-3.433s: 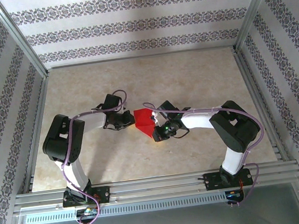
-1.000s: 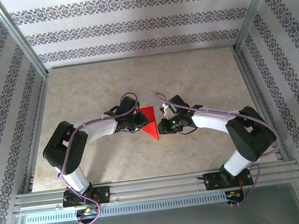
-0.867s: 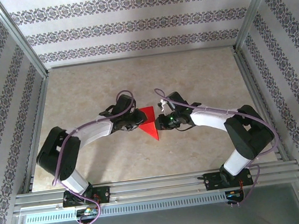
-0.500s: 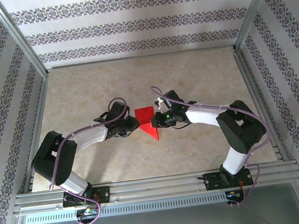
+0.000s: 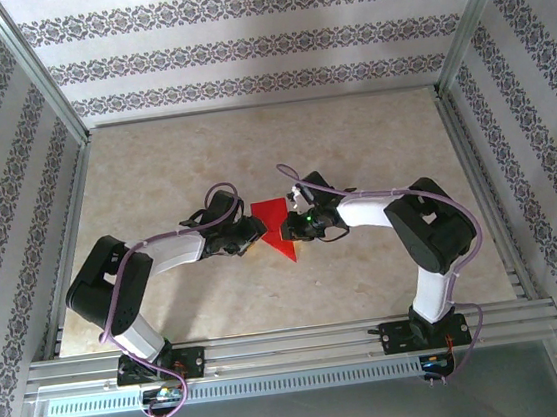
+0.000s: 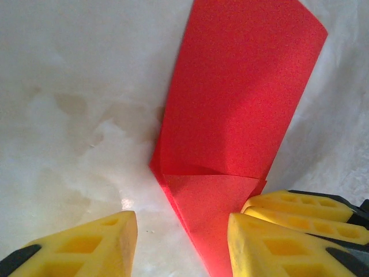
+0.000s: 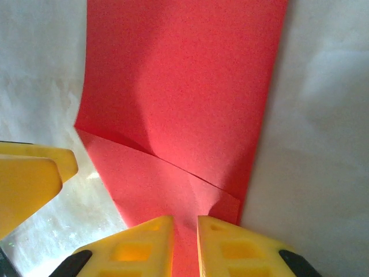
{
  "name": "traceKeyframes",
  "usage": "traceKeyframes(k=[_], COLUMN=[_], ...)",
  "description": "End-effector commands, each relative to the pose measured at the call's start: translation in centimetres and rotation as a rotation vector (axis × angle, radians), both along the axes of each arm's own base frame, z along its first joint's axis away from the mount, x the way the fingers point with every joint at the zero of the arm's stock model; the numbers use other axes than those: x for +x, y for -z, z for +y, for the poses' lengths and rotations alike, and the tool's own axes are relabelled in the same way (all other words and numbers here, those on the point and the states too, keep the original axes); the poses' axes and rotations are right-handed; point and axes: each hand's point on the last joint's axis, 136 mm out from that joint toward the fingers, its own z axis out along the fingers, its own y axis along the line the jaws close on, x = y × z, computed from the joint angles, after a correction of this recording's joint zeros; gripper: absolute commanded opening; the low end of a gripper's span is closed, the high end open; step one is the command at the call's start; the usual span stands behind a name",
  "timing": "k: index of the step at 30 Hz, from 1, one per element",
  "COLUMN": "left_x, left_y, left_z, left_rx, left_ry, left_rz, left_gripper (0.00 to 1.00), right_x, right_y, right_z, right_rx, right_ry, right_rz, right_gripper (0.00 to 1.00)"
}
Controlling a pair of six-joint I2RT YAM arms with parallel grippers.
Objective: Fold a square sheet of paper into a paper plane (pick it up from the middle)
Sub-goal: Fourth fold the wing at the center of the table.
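The square sheet of paper (image 5: 272,221) is bright red and folded into a pointed wedge with a creased flap. It lies at the middle of the table (image 5: 351,140). My left gripper (image 5: 252,234) stands open at its left edge. In the left wrist view the paper's (image 6: 230,115) narrow end lies between the spread left gripper (image 6: 181,245) fingers, ungripped. My right gripper (image 5: 292,229) is at the right edge. In the right wrist view the right gripper (image 7: 185,248) is slightly open, with the paper (image 7: 184,86) between its fingers.
The two grippers face each other a finger-width apart; the right one's yellow fingers (image 6: 300,206) show beside the left's. Aluminium frame rails (image 5: 70,232) (image 5: 477,186) border the table, with patterned walls behind and bare beige tabletop all round the paper.
The left gripper has opened and let go of the paper. The right gripper has opened slightly and shifted toward the back of the table.
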Motion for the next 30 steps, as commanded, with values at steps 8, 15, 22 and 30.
traceKeyframes(k=[8, 15, 22, 30], left_x=[0.6, 0.7, 1.1, 1.1], left_y=[0.2, 0.5, 0.1, 0.0], left_z=[-0.5, -0.9, -1.5, -0.9], left_rx=[-0.051, -0.068, -0.099, -0.074], left_ry=[-0.018, -0.016, 0.006, -0.001], left_rz=[0.004, 0.014, -0.003, -0.010], left_gripper=[0.48, 0.49, 0.41, 0.34], right_x=[0.2, 0.1, -0.1, -0.1], right_y=[1.2, 1.7, 2.2, 2.4], right_z=[-1.0, -1.5, -1.6, -1.7], right_rx=[-0.021, -0.031, -0.041, -0.045], right_ry=[0.050, 0.063, 0.070, 0.069], right_rz=[0.055, 0.074, 0.092, 0.094], right_gripper=[0.20, 0.20, 0.20, 0.20])
